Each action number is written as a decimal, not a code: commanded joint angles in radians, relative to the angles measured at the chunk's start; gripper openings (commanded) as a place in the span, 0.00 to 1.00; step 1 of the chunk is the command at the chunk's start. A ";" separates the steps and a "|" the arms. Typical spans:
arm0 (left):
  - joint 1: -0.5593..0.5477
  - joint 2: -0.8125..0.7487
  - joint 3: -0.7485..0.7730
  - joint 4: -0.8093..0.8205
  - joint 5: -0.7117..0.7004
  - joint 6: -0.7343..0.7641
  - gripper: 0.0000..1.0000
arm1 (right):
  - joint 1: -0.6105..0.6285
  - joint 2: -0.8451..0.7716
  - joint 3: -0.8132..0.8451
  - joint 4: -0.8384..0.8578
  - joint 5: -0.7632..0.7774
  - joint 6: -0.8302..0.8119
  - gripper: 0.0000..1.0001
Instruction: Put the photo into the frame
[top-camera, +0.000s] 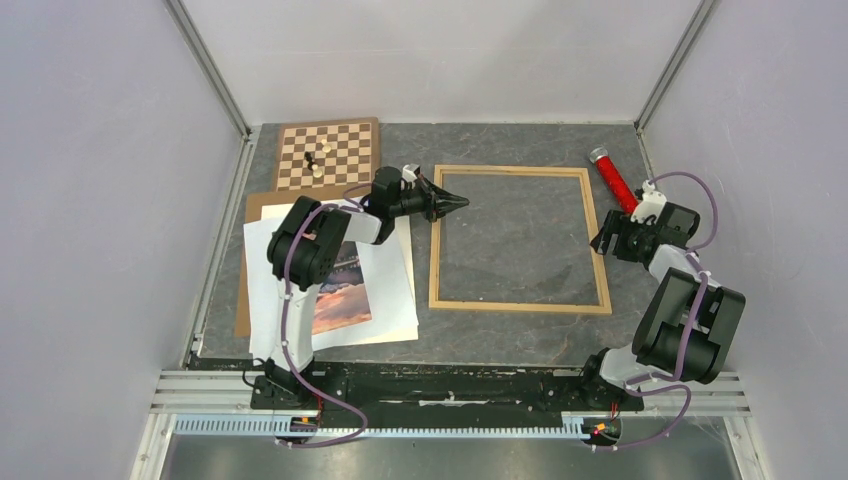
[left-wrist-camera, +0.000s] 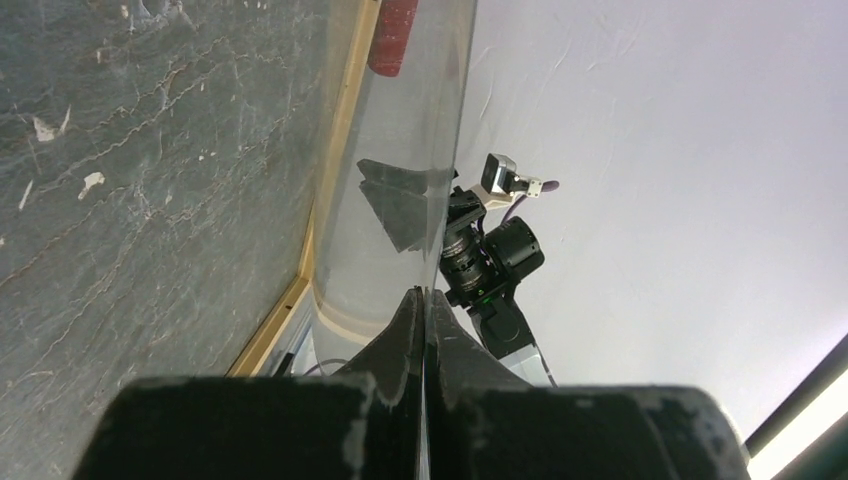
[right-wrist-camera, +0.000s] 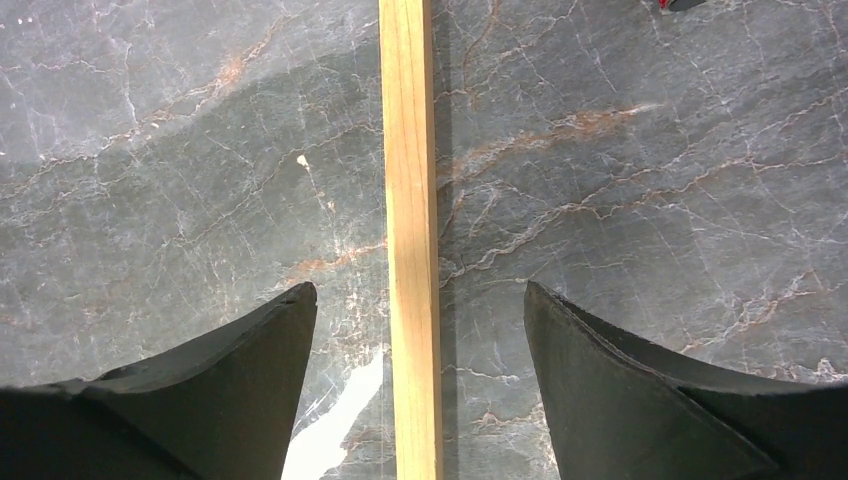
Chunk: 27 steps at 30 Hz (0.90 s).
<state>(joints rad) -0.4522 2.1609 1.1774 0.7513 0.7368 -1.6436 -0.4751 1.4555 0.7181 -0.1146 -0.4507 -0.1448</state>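
The light wooden frame (top-camera: 520, 306) lies flat on the grey table, right of centre. My left gripper (top-camera: 455, 203) is at the frame's left rail, shut on the edge of a clear pane (left-wrist-camera: 400, 120). The pane stands tilted over the frame (left-wrist-camera: 335, 150) in the left wrist view. My right gripper (top-camera: 605, 240) is open above the frame's right rail (right-wrist-camera: 408, 150), one finger on each side, holding nothing. The sunset photo (top-camera: 340, 292) lies on white sheets (top-camera: 390, 290) at the left, partly hidden by the left arm.
A brown backing board (top-camera: 255, 205) lies under the white sheets. A chessboard (top-camera: 328, 152) with a few pieces sits at the back left. A red tube (top-camera: 612, 178) lies beyond the frame's back right corner. Walls close in the table on three sides.
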 joint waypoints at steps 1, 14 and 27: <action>-0.007 0.027 -0.007 0.135 0.025 -0.083 0.02 | -0.007 -0.011 0.026 0.010 -0.019 0.011 0.79; -0.017 0.042 -0.004 0.283 0.017 -0.189 0.02 | -0.016 -0.019 0.017 0.020 -0.023 0.017 0.79; -0.037 0.033 0.011 0.328 -0.007 -0.212 0.02 | -0.023 -0.051 0.001 0.027 -0.026 0.020 0.78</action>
<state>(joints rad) -0.4801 2.1994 1.1675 0.9886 0.7341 -1.8065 -0.4892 1.4425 0.7181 -0.1146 -0.4583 -0.1310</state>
